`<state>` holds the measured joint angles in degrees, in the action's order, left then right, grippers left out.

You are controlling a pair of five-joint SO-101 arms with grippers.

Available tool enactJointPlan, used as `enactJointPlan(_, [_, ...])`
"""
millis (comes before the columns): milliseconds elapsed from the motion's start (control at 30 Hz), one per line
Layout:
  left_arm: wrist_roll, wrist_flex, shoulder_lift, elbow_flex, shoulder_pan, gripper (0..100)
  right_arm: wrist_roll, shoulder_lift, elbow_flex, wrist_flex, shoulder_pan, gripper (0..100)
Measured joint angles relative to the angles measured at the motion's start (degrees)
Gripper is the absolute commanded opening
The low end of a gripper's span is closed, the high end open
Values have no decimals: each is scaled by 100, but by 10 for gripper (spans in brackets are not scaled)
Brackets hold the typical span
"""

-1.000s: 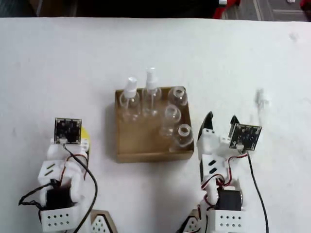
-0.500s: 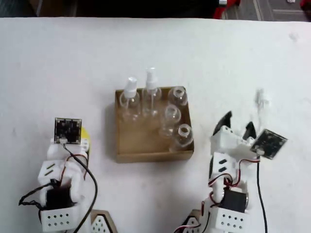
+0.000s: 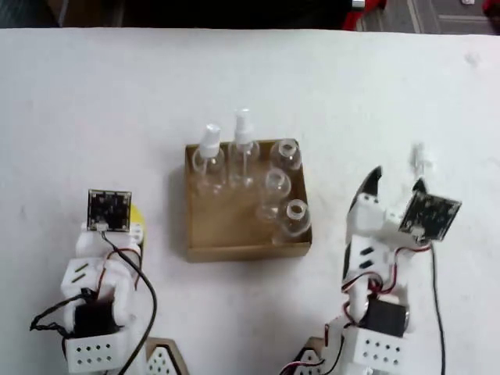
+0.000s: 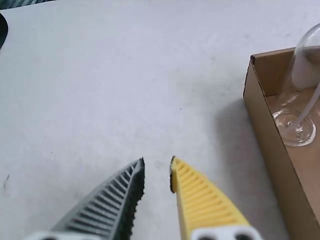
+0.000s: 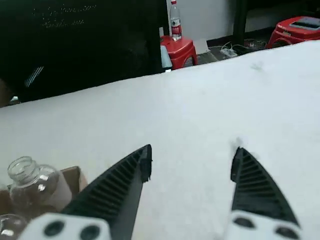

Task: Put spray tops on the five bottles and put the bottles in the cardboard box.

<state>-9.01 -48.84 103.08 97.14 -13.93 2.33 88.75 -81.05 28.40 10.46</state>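
Two fingers of the left gripper, one grey and one yellow, were held close together low over the white table, with a narrow gap left at the tips and nothing gripped between them. The cardboard box was set on the table near this gripper, to its right. Five bottles were stood upright inside the box. The two capped bottles, with spray tops fitted, were placed in its far left part. The three uncapped bottles, with bare necks, were ranged along its right wall. Right of the box, the right gripper was held above the table, its black fingers spread wide with nothing between them. One loose spray top was seen lying on the table just beyond those fingertips.
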Motion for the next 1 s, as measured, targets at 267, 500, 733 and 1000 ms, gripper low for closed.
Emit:
enactJointPlan(267, [0, 0, 0, 0, 62, 94, -1011, -3552, 2919, 141, 765, 225])
enactJointPlan(500, [0, 0, 0, 0, 176, 94, -1881, -7402, 6180, 1503, 1336, 228])
enactJointPlan(733, [0, 0, 0, 0, 176, 94, -1987, -10848, 9741, 3464, 1565, 227])
enactJointPlan(1000, [0, 0, 0, 0, 176, 94, -1996, -13855, 13371, 4844, 1521, 226])
